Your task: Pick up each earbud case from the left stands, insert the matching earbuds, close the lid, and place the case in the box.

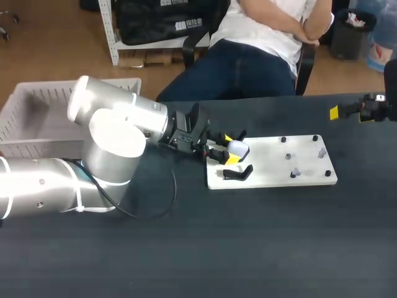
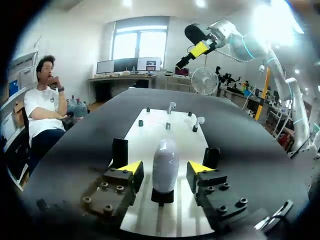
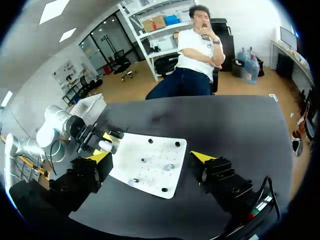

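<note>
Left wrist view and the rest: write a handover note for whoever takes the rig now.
Left gripper: open, fingers either side of the earbud case on its stand, gaps showing.
Right gripper: open, empty, above the table's right side.
Two earbuds stand on the white board.
No case visible in the box.
Left to do: grip, lift, insert earbuds, close lid, box it.
</note>
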